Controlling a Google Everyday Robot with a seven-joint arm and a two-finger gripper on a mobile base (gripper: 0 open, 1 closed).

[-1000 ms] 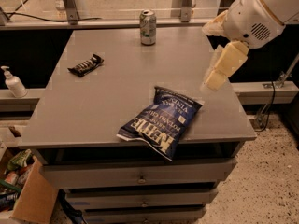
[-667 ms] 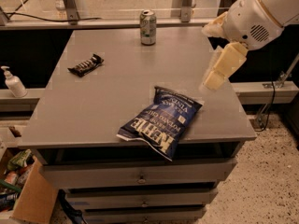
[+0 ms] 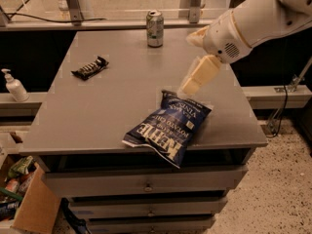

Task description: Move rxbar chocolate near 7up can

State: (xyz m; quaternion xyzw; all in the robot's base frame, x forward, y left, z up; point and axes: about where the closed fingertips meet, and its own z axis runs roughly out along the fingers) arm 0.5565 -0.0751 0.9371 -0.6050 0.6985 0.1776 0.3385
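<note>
The rxbar chocolate [image 3: 89,68], a flat black-wrapped bar, lies on the left part of the grey table [image 3: 122,106]. The 7up can [image 3: 155,28] stands upright at the table's far edge, near the middle. My gripper [image 3: 187,65] hangs over the right half of the table, just above the top of the blue chip bag. It is open and holds nothing. It is well to the right of the bar and in front of and right of the can.
A large blue Kettle chip bag [image 3: 169,127] lies at the table's front, overhanging the edge. A white pump bottle [image 3: 14,86] stands on a ledge to the left. A cardboard box [image 3: 24,199] of items sits on the floor at lower left. Drawers are below the tabletop.
My gripper and arm have moved left, further over the table toward the chip bag's top. The bar, can and bag have not moved.
</note>
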